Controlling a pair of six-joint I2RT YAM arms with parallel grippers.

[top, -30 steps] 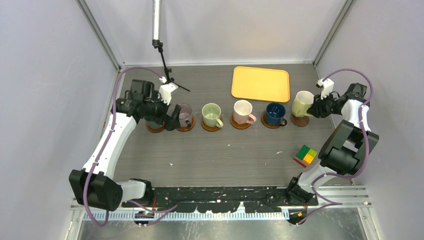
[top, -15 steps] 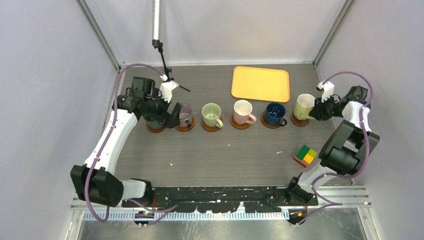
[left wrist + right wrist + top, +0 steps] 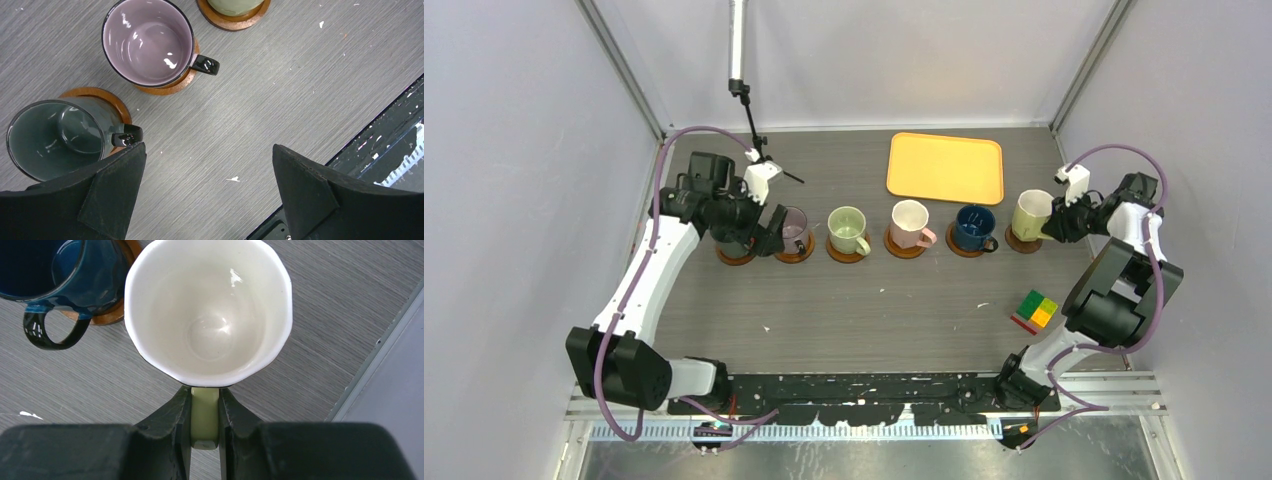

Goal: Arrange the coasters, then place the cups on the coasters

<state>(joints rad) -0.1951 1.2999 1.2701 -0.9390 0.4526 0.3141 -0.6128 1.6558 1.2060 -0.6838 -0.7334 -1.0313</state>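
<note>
Top external view: a row on the table, left to right: mauve cup, light green cup, pink cup, navy cup, pale yellow cup.
Coasters: a brown disc shows under each of these.
Right gripper: narrow, pinching the pale yellow cup's handle; cup upright over the rightmost coaster, contact unclear.
Left gripper: jaws wide, holding nothing, above the dark green cup.
Dark green cup: on its coaster, beside the mauve cup.
Elsewhere: yellow-orange tray at the back; multicoloured block front right.
</note>
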